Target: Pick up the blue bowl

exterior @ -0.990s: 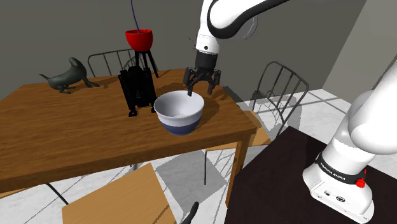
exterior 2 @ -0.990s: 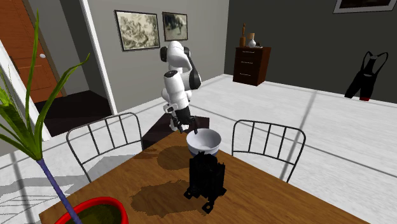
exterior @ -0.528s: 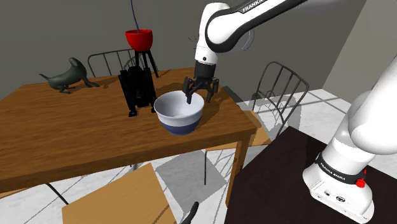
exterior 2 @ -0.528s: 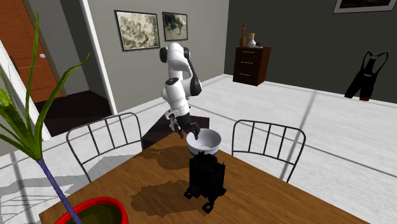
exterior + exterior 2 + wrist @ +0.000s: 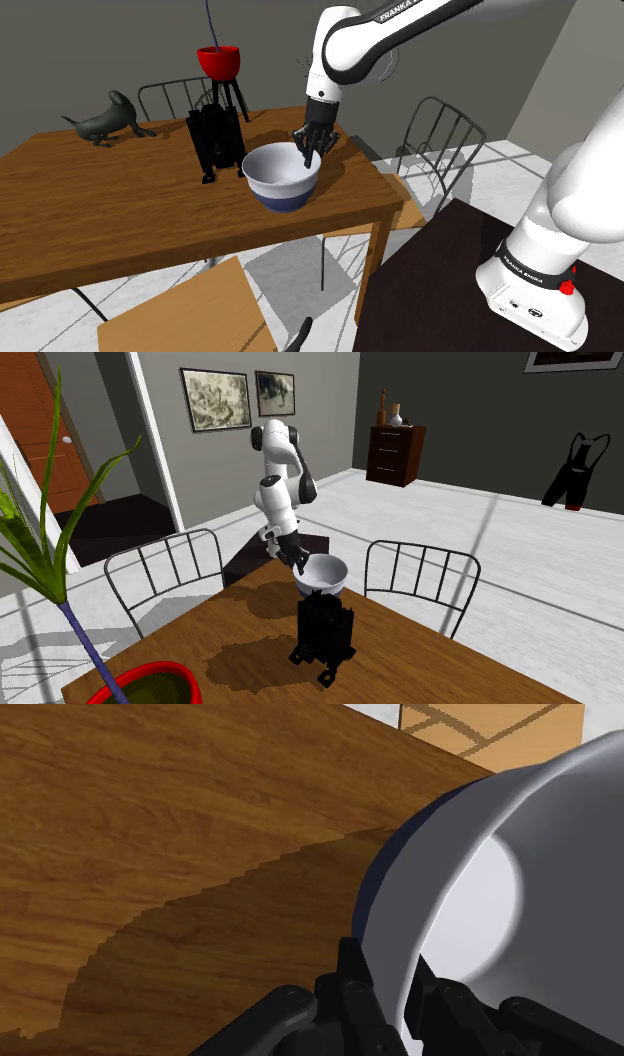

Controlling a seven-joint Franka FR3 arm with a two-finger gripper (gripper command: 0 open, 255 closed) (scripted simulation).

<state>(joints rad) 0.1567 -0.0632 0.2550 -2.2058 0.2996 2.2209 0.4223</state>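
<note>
1. At the shoulder view's left, a dark seal figure (image 5: 105,117) lies on the wooden counter (image 5: 120,215).
2. A black rack (image 5: 214,142) stands further right, just beside the bowl.
3. The bowl (image 5: 282,180), white with a dark blue base, sits upright near the counter's right end.
4. The end effector (image 5: 309,153) is clamped on the bowl's right rim, one finger (image 5: 350,972) outside the wall and the other inside.

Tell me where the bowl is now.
In the shoulder view the bowl stands on the wooden table near its right-hand corner, beside the black rack, with the tool clasping its rim.
</note>
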